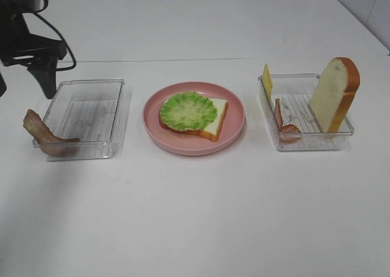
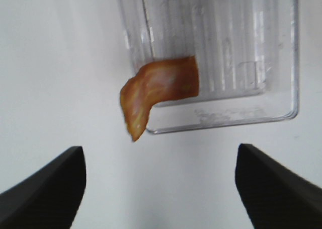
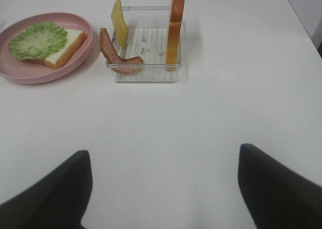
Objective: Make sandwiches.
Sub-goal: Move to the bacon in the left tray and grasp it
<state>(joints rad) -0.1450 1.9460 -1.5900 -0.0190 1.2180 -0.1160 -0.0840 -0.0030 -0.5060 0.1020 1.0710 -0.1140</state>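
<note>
Smooth matt white surface (image 1: 195,216), clear glossy plastic left tray (image 1: 119,100) and right tray (image 1: 308,144) with ribbed floors, smooth pink plate (image 1: 183,148) with soft sheen, crinkled matt lettuce (image 1: 187,110), shiny rubbery-looking bacon strip (image 1: 42,131), matt porous-looking bread slice (image 1: 332,94)

Bright, flat light all over the white tabletop (image 1: 201,216), nearly washed out at its far side in the high view. Shadows are faint and soft: a thin one under the round pink plate (image 1: 183,149), a grey haze by the left clear rectangular plastic tray (image 1: 85,115). Pale glints streak that tray's ribbed floor. The left wrist view is soft, the brown-red bacon strip (image 2: 158,88) smeared. In the wrist views, the left gripper (image 2: 160,158) and right gripper (image 3: 163,156) are blurred dark wedges.
</note>
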